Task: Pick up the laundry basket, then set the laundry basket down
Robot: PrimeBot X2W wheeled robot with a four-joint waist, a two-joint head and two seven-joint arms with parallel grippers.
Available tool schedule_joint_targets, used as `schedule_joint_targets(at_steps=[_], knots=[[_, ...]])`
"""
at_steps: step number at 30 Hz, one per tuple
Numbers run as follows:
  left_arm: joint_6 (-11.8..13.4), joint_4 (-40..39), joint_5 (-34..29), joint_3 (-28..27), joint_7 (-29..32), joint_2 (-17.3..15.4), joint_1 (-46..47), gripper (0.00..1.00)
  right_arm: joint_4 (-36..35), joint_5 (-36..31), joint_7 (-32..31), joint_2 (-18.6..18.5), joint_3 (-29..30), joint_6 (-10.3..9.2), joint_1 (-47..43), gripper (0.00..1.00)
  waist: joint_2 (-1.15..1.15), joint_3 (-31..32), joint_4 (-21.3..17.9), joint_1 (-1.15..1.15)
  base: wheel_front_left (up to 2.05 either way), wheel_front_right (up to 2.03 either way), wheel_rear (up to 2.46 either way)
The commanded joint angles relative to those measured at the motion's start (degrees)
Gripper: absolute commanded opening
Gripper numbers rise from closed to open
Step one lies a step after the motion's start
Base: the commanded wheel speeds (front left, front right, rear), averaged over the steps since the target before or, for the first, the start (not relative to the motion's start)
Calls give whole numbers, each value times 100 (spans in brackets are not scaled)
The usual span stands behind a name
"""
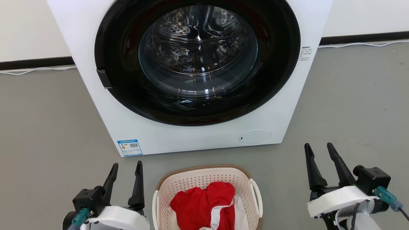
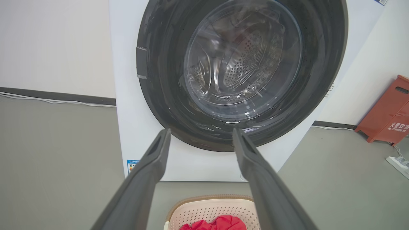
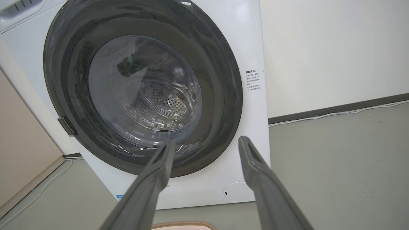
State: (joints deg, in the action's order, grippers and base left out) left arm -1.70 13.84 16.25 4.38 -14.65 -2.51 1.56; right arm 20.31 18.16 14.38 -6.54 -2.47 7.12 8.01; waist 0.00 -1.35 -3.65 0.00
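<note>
The cream laundry basket [image 1: 195, 183] with a brown rim and white side handles sits on the grey floor just before the washer, holding red and white cloth [image 1: 204, 204]. My left gripper [image 1: 127, 166] stands open a little left of the basket, apart from it. My right gripper [image 1: 319, 147] is open well to the right of the basket, nothing between its fingers. The left wrist view shows the basket's far rim [image 2: 211, 198] at the bottom. In the right wrist view the right gripper [image 3: 207, 142] points at the washer, with a sliver of basket rim [image 3: 183, 224] at the bottom.
A white front-loading washer [image 1: 134, 127] with a dark round glass door [image 1: 198, 57] stands right behind the basket. White cables [image 1: 35, 69] run along the dark skirting. A red box [image 2: 388, 111] and a white power strip [image 2: 397, 163] lie off to the washer's right.
</note>
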Motion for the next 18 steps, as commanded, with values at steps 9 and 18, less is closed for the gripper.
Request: schedule_joint_targets(at_steps=[9,18], knots=[[-23,306,253,-35,72,40,-63,0,224,214,-74,74,23,-4,-131,0,0,-1,14,2,0,0,0],[-65,278,799,-106,218,34,-33,0,154,747,-223,96,87,-1,-144,0,0,7,41,1,0,0,0]])
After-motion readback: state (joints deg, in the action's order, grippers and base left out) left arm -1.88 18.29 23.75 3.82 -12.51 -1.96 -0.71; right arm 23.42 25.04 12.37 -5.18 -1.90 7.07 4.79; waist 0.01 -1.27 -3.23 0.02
